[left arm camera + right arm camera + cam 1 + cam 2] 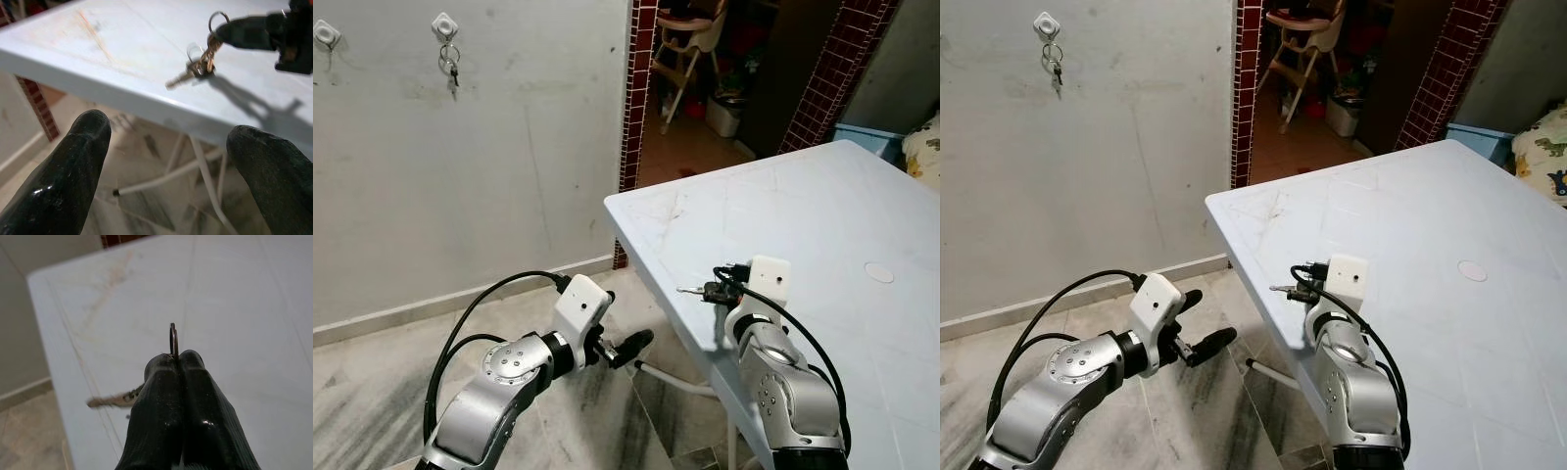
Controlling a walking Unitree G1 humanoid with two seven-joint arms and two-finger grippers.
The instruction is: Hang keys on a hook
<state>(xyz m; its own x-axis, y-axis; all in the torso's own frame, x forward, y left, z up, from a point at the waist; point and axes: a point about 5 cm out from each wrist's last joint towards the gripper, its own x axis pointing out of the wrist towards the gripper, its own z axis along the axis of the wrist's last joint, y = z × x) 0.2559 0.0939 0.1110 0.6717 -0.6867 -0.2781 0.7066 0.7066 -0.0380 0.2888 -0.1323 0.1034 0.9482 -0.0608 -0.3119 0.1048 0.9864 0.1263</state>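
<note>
White plastic bench [822, 225], scuffed, orange-brown streaks toward its corner nearest the doorway. Keys [195, 68] touch the top near the front edge, close to that corner. Small round cap [878, 272] set in the surface, well apart from keys. Bench stands on marbled tile floor [372, 392].

We see a smooth, pale plastic desk [822, 215] with faint scuffs, and metal keys [198, 68] with a dull brassy shine on a thin wire ring. Our black fingers [168, 416] look rubbery, finely speckled and slightly glossy. The floor [372, 392] is polished veined marble.
</note>
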